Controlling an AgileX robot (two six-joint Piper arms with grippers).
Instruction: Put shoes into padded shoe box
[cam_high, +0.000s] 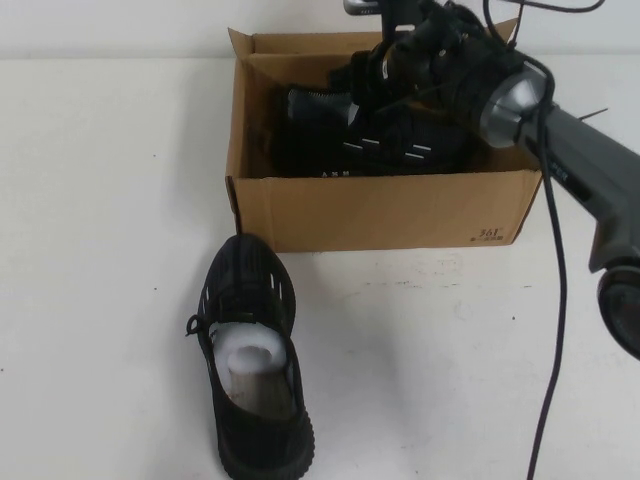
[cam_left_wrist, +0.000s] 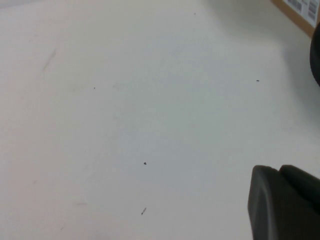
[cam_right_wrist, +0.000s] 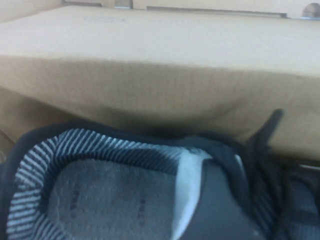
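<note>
White table (cam_high: 100, 250) spans scene. Brown cardboard box (cam_high: 380, 210) at far middle, open top. Right arm (cam_high: 590, 190) reaches from right over box. One black shoe (cam_high: 370, 145) lies inside box, upright. Second shoe (cam_high: 252, 365) on table just in front of box, upright, white stuffing (cam_high: 250, 362) inside. Right gripper (cam_high: 352, 90) low inside box at shoe collar; finger state cannot tell. Left gripper (cam_left_wrist: 282, 202) over bare table; finger state cannot tell.

Right arm (cam_high: 585, 190) above the padded shoe box (cam_high: 385, 210): dark grey casing, silver joint collar, black wrist housing, loose black cable (cam_high: 555, 300); left gripper (cam_left_wrist: 285, 202) finger matte black plastic.
</note>
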